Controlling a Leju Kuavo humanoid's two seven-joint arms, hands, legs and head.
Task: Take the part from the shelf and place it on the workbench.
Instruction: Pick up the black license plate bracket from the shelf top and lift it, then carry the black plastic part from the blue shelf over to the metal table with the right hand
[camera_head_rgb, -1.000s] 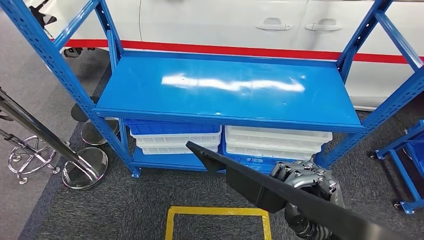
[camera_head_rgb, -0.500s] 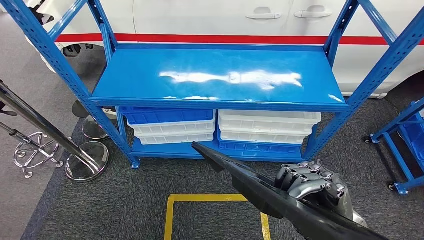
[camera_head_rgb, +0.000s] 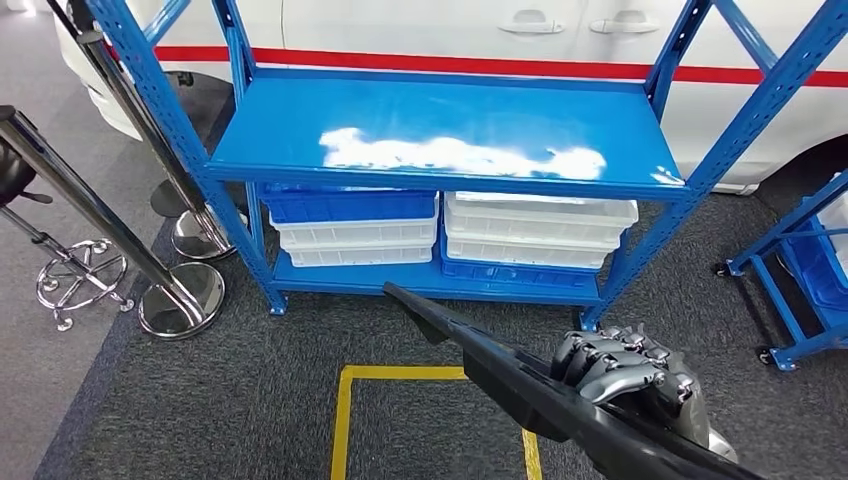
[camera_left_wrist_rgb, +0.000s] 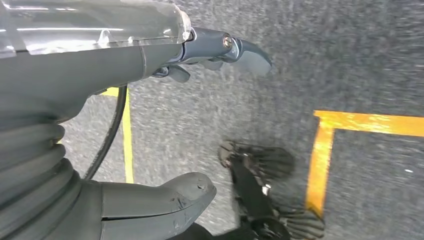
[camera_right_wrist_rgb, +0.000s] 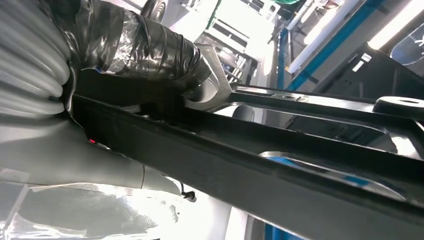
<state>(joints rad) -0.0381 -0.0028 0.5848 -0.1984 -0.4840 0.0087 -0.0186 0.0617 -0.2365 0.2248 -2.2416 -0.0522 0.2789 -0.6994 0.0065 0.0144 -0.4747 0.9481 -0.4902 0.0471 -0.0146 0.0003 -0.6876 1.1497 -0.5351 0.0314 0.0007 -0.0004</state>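
— Fingers (camera_head_rgb: 610, 362) of the right hand (camera_head_rgb: 625, 380) wrap the long black part (camera_head_rgb: 500, 370), held over the floor, near side of the blue shelf (camera_head_rgb: 440, 130)?

— Yes. Left hand (camera_left_wrist_rgb: 150, 100) hangs with fingers spread, holding nothing. Right wrist view: the same clasp on the part (camera_right_wrist_rgb: 280, 165).

You lose the black part (camera_head_rgb: 520, 385) past the right hand (camera_head_rgb: 625, 375): it runs off the frame's lower edge, and it covers that hand's palm and thumb.
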